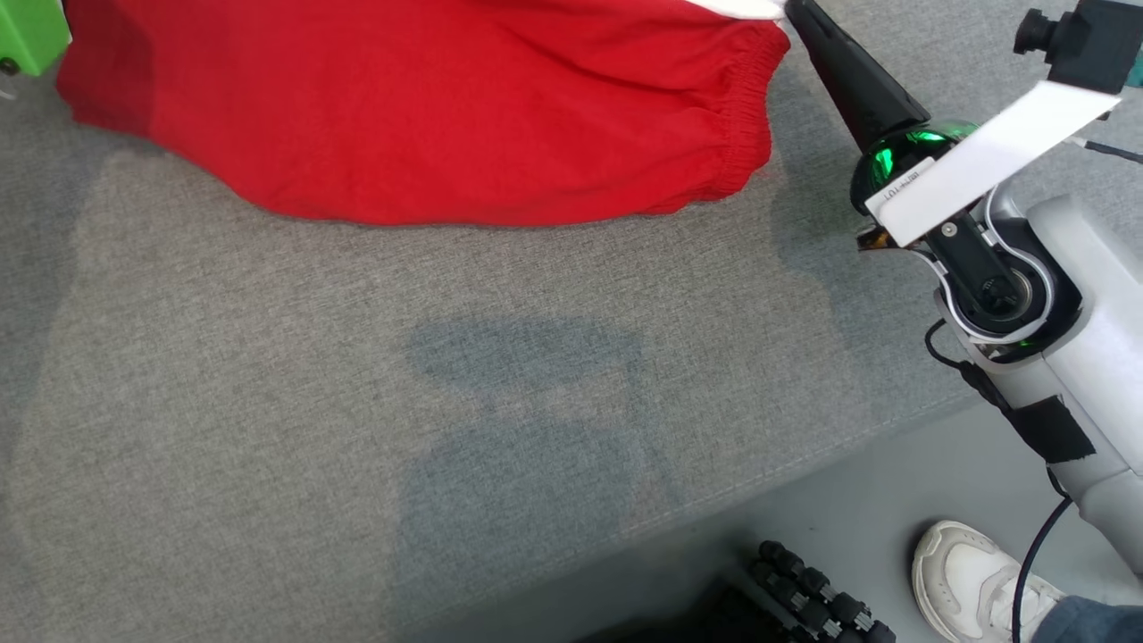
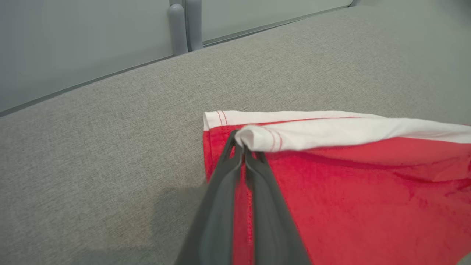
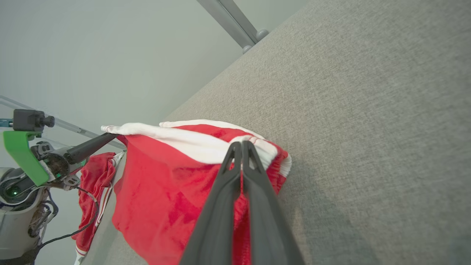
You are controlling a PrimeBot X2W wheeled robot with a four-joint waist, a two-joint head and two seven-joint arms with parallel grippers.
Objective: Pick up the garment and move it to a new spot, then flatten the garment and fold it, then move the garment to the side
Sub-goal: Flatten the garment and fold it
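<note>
While the left gripper (image 2: 243,149) reaches forward with its fingers pinched shut on one corner of the white hem (image 2: 331,129), the red garment (image 1: 429,107) spreads rightward from its tips, sagging over the grey cushion (image 1: 357,402). At the far corner the right gripper (image 3: 241,147) slants up and inward, fingers clamped on the bunched hem, cloth drooping beneath them.

Garment (image 1: 429,116) red, white trim; table (image 1: 268,402) grey weave.
</note>
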